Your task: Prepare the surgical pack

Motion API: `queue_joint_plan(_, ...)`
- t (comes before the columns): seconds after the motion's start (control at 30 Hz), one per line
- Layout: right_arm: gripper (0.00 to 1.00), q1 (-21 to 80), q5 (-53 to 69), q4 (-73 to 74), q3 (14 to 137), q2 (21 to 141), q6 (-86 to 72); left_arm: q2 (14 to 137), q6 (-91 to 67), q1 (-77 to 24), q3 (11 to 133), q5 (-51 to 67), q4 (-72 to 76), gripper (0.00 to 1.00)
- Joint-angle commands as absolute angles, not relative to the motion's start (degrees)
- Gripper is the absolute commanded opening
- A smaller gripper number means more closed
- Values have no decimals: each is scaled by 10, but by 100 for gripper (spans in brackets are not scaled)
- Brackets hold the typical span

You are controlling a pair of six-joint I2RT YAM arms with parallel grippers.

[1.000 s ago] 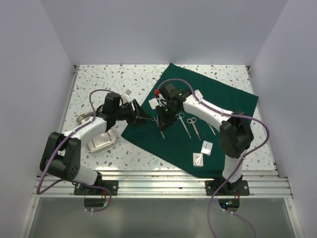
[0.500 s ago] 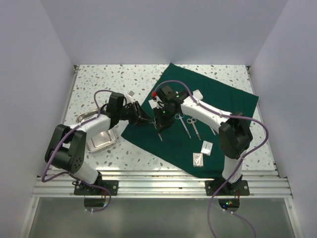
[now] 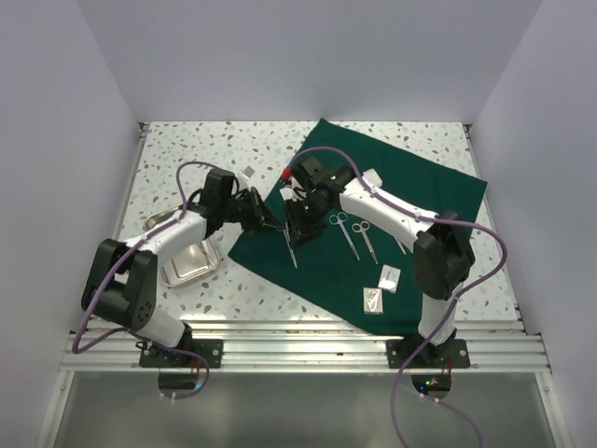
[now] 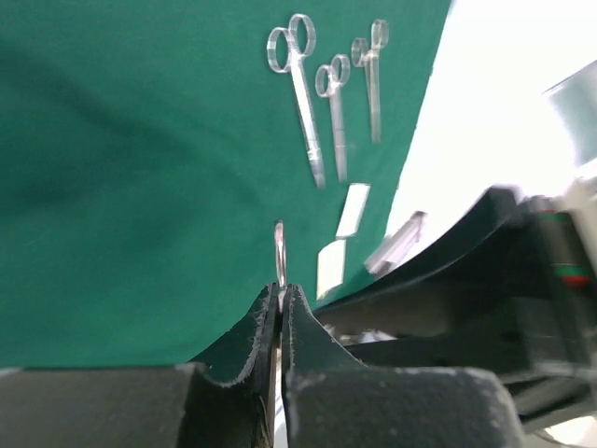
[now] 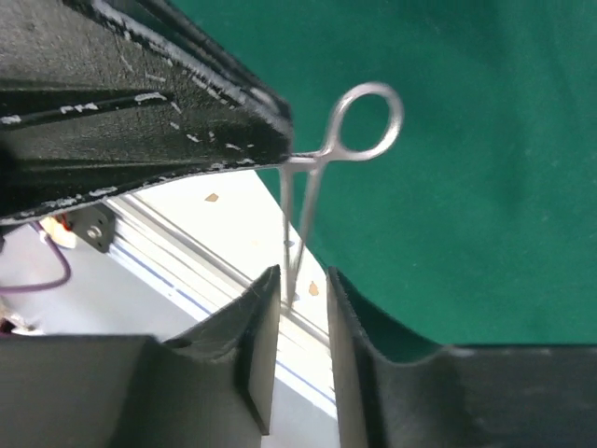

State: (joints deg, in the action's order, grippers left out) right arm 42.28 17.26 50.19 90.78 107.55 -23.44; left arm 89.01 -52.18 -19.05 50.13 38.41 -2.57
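The dark green cloth [image 3: 410, 201] lies flat on the right half of the table. My left gripper [image 3: 273, 225] [image 4: 280, 291] is shut on the ring handle of a pair of silver forceps [image 3: 291, 248] [image 4: 279, 250], held over the cloth's left edge. The right gripper [image 3: 300, 220] [image 5: 303, 275] stands open around the forceps' shaft [image 5: 300, 210], with a gap on each side. The other ring [image 5: 366, 121] sticks out past the left gripper's finger [image 5: 140, 103]. Three more scissors [image 3: 354, 233] [image 4: 300, 89] and white gauze squares [image 3: 382, 287] [image 4: 353, 210] lie on the cloth. The steel tray [image 3: 191, 263] sits left of it.
A small white square [image 3: 247, 175] is part of the left arm's gripper. Another white piece [image 3: 373, 177] rests on the cloth behind the right arm. The two arms nearly meet over the cloth's left corner. A metal rail [image 3: 308, 329] borders the table's near edge.
The left gripper has reached in and shut on the forceps' ring handle. The right gripper has opened off the forceps. The forceps now hang slightly further left.
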Motion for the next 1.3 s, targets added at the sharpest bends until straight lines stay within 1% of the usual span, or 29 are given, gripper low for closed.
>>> queue_joint_plan(0.0, 35, 423, 150, 533, 958, 1060, -208, 832, -420, -171, 545, 320, -177, 0)
queue_joint_plan(0.03, 38, 422, 135, 541, 960, 1051, -198, 820, -410, -160, 555, 311, -199, 0)
queue_joint_plan(0.07, 45, 421, 129, 549, 958, 1046, -194, 793, -401, -140, 561, 289, -240, 0)
queue_joint_plan(0.13, 52, 413, 127, 554, 952, 1031, -187, 775, -362, -112, 599, 247, -298, 0)
queue_joint_plan(0.17, 53, 409, 128, 560, 945, 1027, -184, 766, -349, -104, 616, 205, -365, 0)
queue_joint_plan(0.23, 54, 403, 128, 564, 936, 1018, -172, 757, -317, -87, 663, 160, -422, 0)
queue_joint_plan(0.27, 54, 400, 128, 564, 925, 1009, -169, 751, -310, -81, 677, 100, -464, 0)
queue_joint_plan(0.37, 54, 393, 140, 569, 904, 997, -153, 733, -292, -74, 714, 2, -517, 0)
queue_joint_plan(0.5, 54, 389, 152, 579, 887, 982, -143, 755, -276, -69, 739, -99, -564, 0)
queue_joint_plan(0.67, 54, 384, 144, 591, 868, 966, -143, 799, -266, -62, 734, -179, -577, 0)
queue_joint_plan(0.8, 55, 376, 134, 590, 859, 962, -142, 828, -251, -47, 717, -171, -548, 0)
queue_joint_plan(1.07, 56, 339, 112, 602, 861, 992, -140, 881, -211, 17, 666, -86, -449, 0)
queue_joint_plan(1.23, 61, 322, 70, 614, 875, 1035, -146, 909, -212, 38, 650, -48, -432, 0)
queue_joint_plan(1.27, 61, 320, 47, 615, 878, 1044, -143, 909, -214, 38, 647, -43, -431, 4)
